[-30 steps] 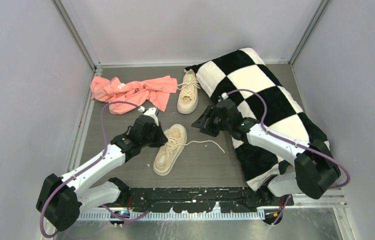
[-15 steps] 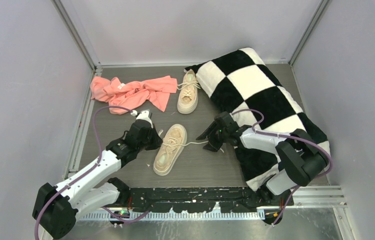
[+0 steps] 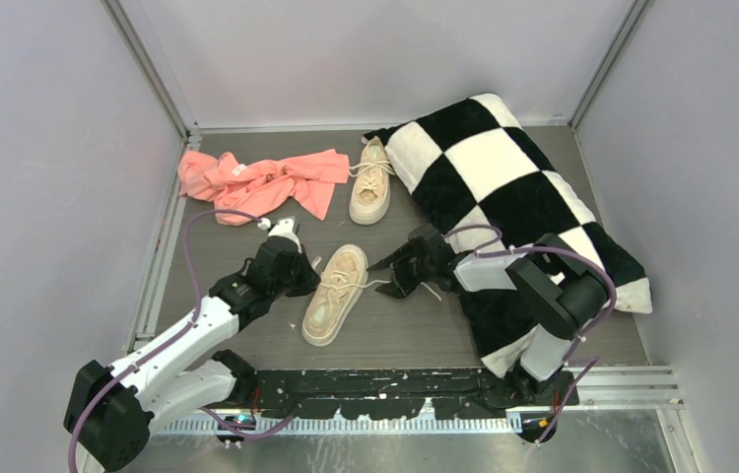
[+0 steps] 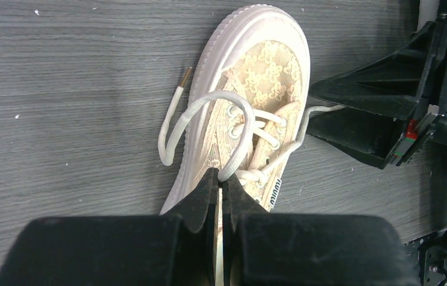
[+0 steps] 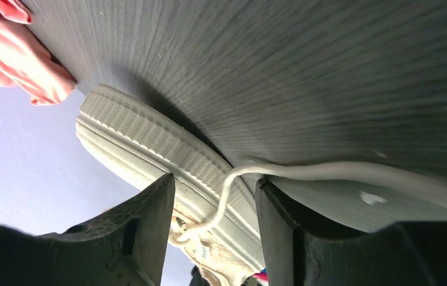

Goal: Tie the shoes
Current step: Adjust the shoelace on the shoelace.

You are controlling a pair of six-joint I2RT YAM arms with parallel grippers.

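At the near edge of the table (image 3: 405, 335), both arms reach inward from their bases toward the near shoe (image 3: 334, 296), which sits on its pale sole a little left of the table's middle, toe pointing away. Left end effector (image 4: 220, 182) — jaws closed tight, pinching the looped lace (image 4: 248, 122) right where it comes back toward the eyelets. The loop arcs out over the shoe's left side, and its tipped end lies on the bare wood-grain surface just beside the toe. From above, this end effector sits against the shoe's left flank. Right end effector (image 5: 215, 199) — low to the table at the shoe's right side, jaws parted with a clear gap. The other lace (image 5: 328, 171) comes off the eyelets, drops over the sole's ribbed edge and passes between the two fingers without being pinched; its free length trails along the table toward the right arm. No grip on this side. Farther back, the far shoe (image 3: 370, 183) stands on its sole near the middle of the back half, well apart from the near one, a lace straying off its left side. Pink cloth (image 3: 262, 181) lies crumpled just to its left, spreading toward the back-left corner. Checkered pillow (image 3: 518, 187) lies just to its right, running diagonally from the back of the table down the right side, with the right arm's elbow raised over its near end.
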